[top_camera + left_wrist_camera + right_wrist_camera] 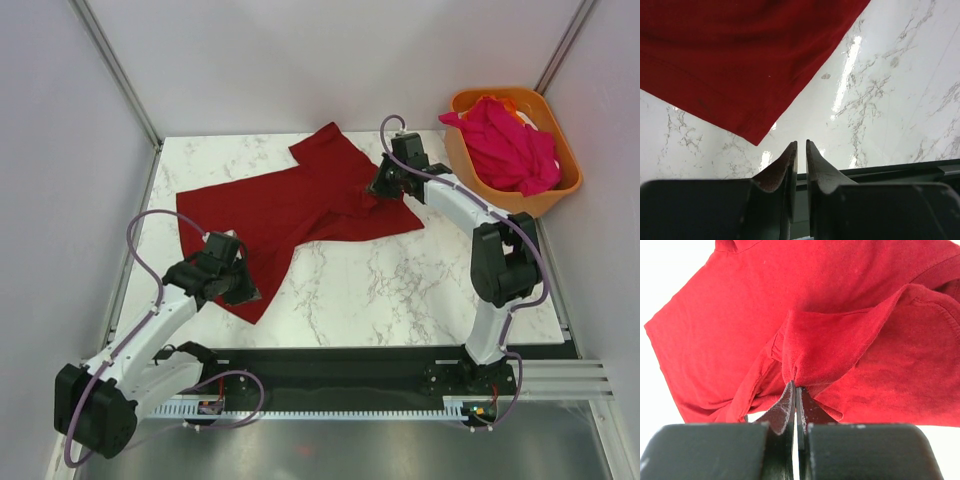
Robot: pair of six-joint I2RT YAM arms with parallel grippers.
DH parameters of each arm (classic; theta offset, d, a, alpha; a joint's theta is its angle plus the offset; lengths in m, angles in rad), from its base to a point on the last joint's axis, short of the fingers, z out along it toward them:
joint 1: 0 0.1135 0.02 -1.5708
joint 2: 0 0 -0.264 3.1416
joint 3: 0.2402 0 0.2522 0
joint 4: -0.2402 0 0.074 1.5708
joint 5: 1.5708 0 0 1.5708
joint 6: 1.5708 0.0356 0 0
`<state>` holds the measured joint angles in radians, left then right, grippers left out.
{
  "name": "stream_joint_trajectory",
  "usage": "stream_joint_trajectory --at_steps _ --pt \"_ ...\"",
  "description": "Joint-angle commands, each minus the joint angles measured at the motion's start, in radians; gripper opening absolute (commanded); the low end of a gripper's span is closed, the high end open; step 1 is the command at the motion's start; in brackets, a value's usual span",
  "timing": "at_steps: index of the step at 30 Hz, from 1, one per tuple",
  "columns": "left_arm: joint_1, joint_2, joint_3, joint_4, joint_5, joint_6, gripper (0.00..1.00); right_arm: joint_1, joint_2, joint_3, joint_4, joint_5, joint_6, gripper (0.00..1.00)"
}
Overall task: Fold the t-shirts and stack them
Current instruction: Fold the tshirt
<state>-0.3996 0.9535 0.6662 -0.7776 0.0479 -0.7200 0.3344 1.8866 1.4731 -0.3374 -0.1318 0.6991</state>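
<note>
The dark crimson t-shirt (300, 200) lies spread and rumpled across the far half of the marble table (400, 290). My right gripper (378, 188) is shut on a raised fold of it (797, 385), and the cloth bunches up over the fingertips. My left gripper (245, 290) hovers at the shirt's near corner. In the left wrist view its jaws (801, 142) stand a narrow slit apart with nothing between them, and the cloth's corner (756, 142) lies just ahead, apart from them. The magenta t-shirt (505, 145) is piled in the tub.
An orange plastic tub (560, 190) stands at the table's far right corner. White walls enclose the table on three sides. A black rail (340, 365) runs along the near edge between the arm bases.
</note>
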Motion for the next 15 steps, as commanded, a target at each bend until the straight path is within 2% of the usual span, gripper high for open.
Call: stream_joint_trajectory --at_steps 1,15 --pt "0.001 -0.006 0.026 0.031 0.017 -0.021 0.19 -0.003 -0.070 -0.005 0.017 0.014 -0.026 0.00" --pt "-0.007 -0.001 -0.031 0.031 0.017 -0.021 0.19 -0.001 -0.070 -0.017 0.018 0.009 -0.042 0.00"
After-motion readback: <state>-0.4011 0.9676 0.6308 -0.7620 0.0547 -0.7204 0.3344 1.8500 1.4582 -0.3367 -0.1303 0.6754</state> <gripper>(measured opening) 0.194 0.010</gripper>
